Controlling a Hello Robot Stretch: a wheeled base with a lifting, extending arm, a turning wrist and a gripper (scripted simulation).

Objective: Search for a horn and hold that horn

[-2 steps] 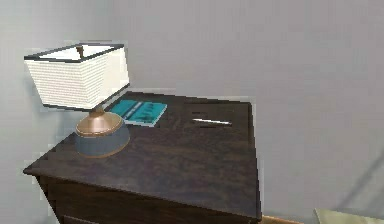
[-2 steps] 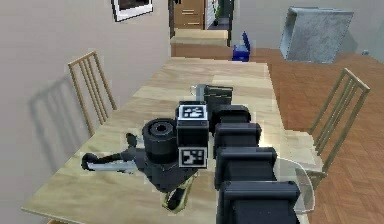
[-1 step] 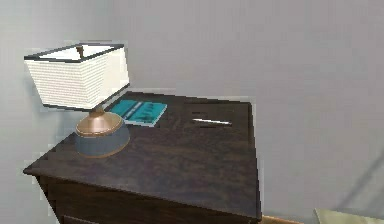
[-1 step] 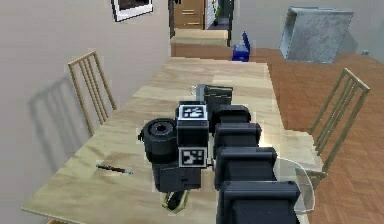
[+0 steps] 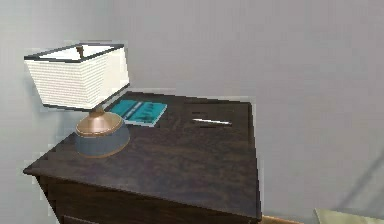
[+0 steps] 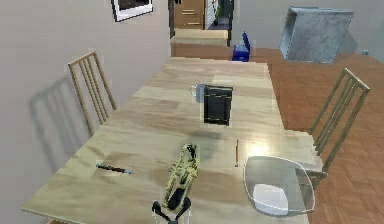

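Observation:
On the light wooden dining table (image 6: 150, 115) in the arm side view, a long pale yellow and dark object (image 6: 183, 175) lies near the front edge. My black and white gripper is at its end (image 6: 170, 209) toward the bottom of the picture. The object's shape is too unclear to name as a horn. In the forward view a dark wooden cabinet (image 5: 160, 165) carries a lamp (image 5: 85, 85) with a white shade, a teal book (image 5: 138, 110) and a thin white stick (image 5: 210, 121).
The dining table also bears a dark upright box (image 6: 218, 104), a small mug (image 6: 198, 92), a dark pen (image 6: 113, 169), a thin pencil (image 6: 236, 152) and a clear glass bowl (image 6: 272, 183). Wooden chairs (image 6: 90, 85) (image 6: 338, 105) stand at both sides. A doorway (image 6: 192, 15) opens beyond.

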